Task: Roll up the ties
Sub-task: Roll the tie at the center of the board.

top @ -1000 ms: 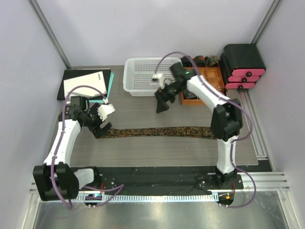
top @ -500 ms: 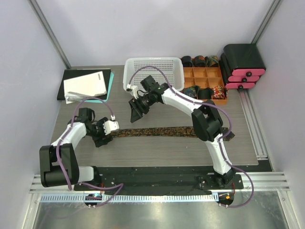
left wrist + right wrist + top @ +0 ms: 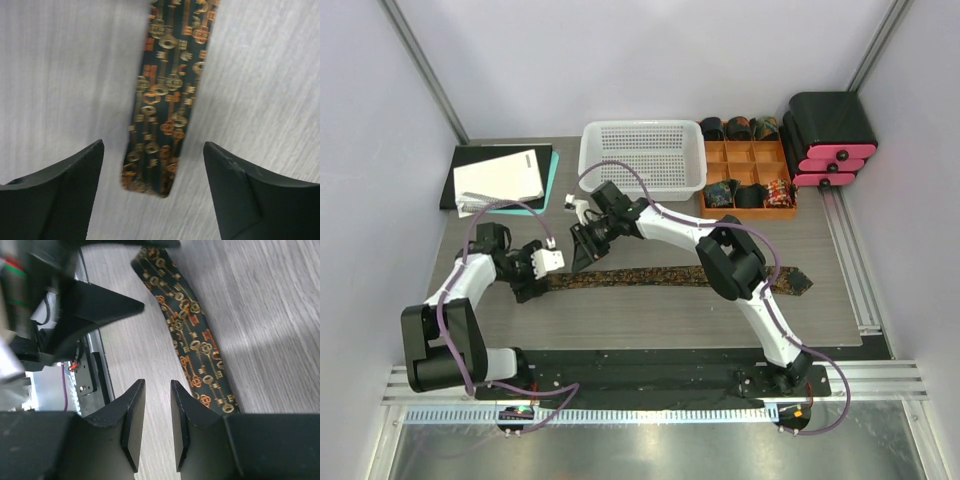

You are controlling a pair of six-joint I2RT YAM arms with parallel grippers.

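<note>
Left wrist view shows key-patterned necktie point(image 3: 162, 107) flat on table point(image 3: 60, 75), narrow end between spread fingers of left gripper point(image 3: 153, 192). Right gripper point(image 3: 155, 427) nearly closed, empty, beside the strip. Looks soft, light, limp; best pinched at narrow end.

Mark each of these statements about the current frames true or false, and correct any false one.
1. The tie lies flat and unrolled across the table. True.
2. The left gripper is shut on the tie's narrow end. False: its fingers stand open on either side of that end, with bare table between them and the fabric.
3. The white basket holds a rolled tie. False: nothing shows inside it.
4. The right gripper has its jaws nearly together and holds nothing. True.
5. The tie's wide pointed end lies on the right side of the table. True.
6. The orange organizer sits left of the basket. False: it sits to its right.
</note>
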